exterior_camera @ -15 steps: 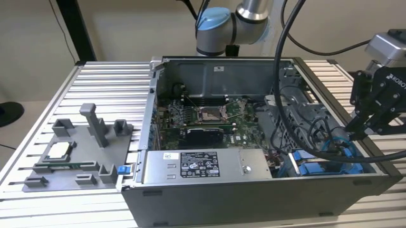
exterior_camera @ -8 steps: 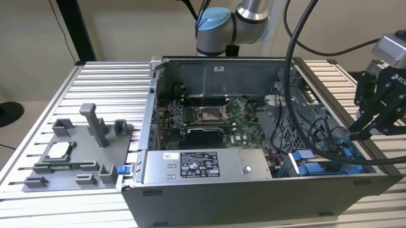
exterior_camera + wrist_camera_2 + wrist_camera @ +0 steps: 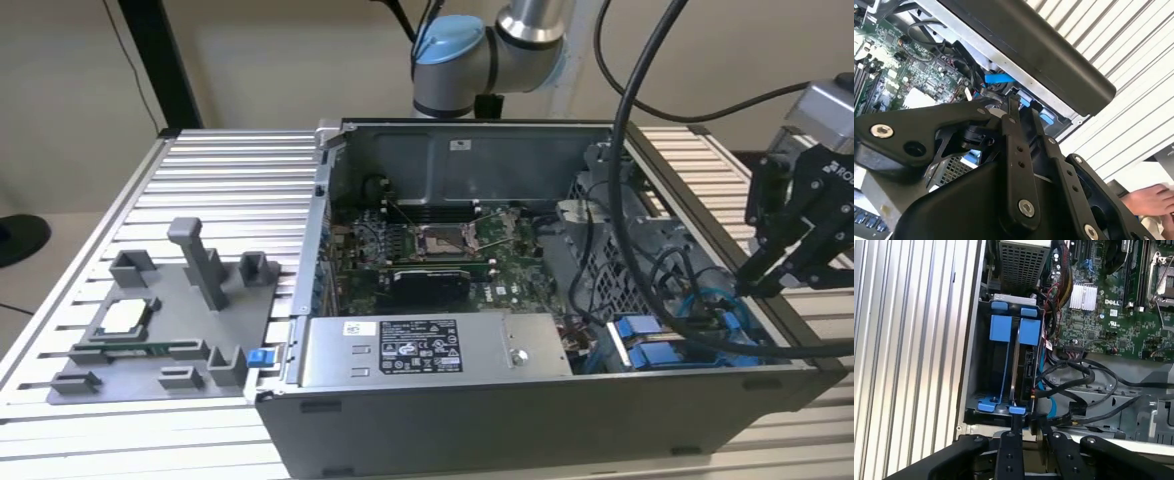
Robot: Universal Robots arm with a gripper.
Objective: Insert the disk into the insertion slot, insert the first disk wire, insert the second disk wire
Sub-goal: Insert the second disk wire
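The disk (image 3: 1015,365) stands on edge in its bright blue frame (image 3: 1004,327) inside the insertion slot (image 3: 983,365), at the case's front corner on the exterior view's right, where blue tabs (image 3: 641,335) show. My gripper (image 3: 763,288) hangs just above and outside that corner. In both wrist views the gripper (image 3: 1030,421) (image 3: 1020,107) is shut or nearly so, with nothing seen between its fingers. A flat blue wire (image 3: 1041,385) and black wires (image 3: 1079,372) run up to the disk's edge. I cannot tell if they are plugged in.
The open computer case (image 3: 534,410) sits on a ribbed aluminium table (image 3: 227,170). Inside are a grey power-supply box (image 3: 414,350) and the motherboard (image 3: 441,240). A grey fixture tray (image 3: 134,340) lies at the exterior view's left. Thick black cables (image 3: 641,200) hang over the case. A hand (image 3: 1154,197) is nearby.
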